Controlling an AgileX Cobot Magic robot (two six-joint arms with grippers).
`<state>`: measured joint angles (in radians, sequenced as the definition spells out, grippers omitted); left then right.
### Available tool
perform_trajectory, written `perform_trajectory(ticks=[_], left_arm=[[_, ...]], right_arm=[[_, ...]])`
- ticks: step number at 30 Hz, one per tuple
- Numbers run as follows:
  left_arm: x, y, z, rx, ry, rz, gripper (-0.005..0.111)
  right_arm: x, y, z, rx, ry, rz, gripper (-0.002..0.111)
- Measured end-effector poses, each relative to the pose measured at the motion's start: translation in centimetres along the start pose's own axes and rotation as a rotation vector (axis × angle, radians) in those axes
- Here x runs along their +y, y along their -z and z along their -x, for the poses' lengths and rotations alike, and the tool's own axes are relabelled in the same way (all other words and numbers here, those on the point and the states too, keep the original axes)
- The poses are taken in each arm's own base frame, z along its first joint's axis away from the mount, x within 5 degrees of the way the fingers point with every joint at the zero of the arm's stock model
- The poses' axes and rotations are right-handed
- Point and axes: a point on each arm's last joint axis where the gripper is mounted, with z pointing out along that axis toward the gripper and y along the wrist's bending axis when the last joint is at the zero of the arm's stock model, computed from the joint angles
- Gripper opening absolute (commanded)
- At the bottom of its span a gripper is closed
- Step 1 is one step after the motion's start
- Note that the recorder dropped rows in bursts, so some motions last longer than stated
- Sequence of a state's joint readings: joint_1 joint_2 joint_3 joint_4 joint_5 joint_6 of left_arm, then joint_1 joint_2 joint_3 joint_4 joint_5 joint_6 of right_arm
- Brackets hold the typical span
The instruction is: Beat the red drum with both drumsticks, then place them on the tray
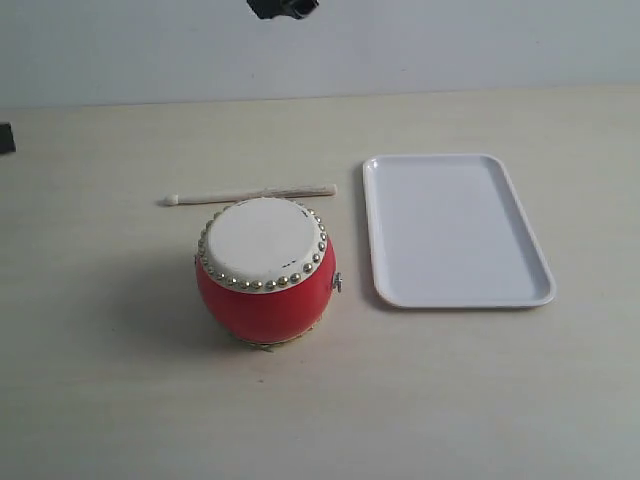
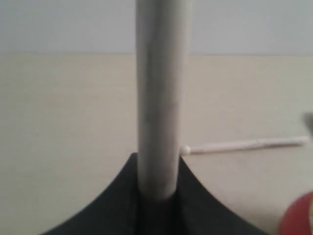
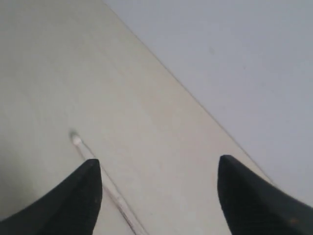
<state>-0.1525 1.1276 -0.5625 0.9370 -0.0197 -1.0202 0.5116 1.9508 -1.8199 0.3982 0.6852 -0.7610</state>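
Note:
The red drum (image 1: 265,272) stands upright on the table, its pale studded skin facing up. One drumstick (image 1: 250,194) lies flat on the table just behind it. The white tray (image 1: 455,230) lies to the drum's right with nothing on it. In the left wrist view my left gripper (image 2: 157,161) is shut on the other drumstick (image 2: 159,88), which sticks straight out from the jaws; the lying drumstick (image 2: 244,145) and the drum's edge (image 2: 298,218) show beyond. My right gripper (image 3: 159,160) is open above the table, with the lying drumstick (image 3: 98,171) beside one finger.
The pale table (image 1: 120,400) ends at a grey wall behind. A dark machine part (image 1: 283,8) shows at the top edge of the exterior view and another dark bit (image 1: 5,137) at its left edge. Neither gripper's fingers show in that view.

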Motion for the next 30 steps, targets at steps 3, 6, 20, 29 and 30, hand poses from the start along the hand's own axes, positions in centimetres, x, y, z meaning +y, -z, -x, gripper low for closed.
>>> perform_trajectory(ticks=[3, 6, 20, 29, 30], left_arm=[[0.4, 0.3, 2.5, -0.040, -0.017, 0.067, 0.000], [0.8, 0.7, 4.5, -0.065, -0.075, 0.132, 0.000], [1.4, 1.2, 5.5, -0.049, -0.084, 0.202, 0.000], [1.4, 1.2, 5.6, -0.049, -0.075, 0.201, 0.000], [1.4, 1.2, 5.6, -0.049, -0.075, 0.201, 0.000]], right_arm=[[-0.5, -1.3, -0.8, 0.097, 0.080, -0.009, 0.063], [-1.1, -3.2, -2.0, 0.201, 0.154, -0.008, 0.063], [-0.6, -12.5, -5.9, 0.384, 0.368, 0.145, 0.060], [0.0, -12.0, -5.2, 0.425, 0.376, 0.205, 0.059], [0.2, -11.8, -5.2, 0.432, 0.368, 0.225, 0.059]])
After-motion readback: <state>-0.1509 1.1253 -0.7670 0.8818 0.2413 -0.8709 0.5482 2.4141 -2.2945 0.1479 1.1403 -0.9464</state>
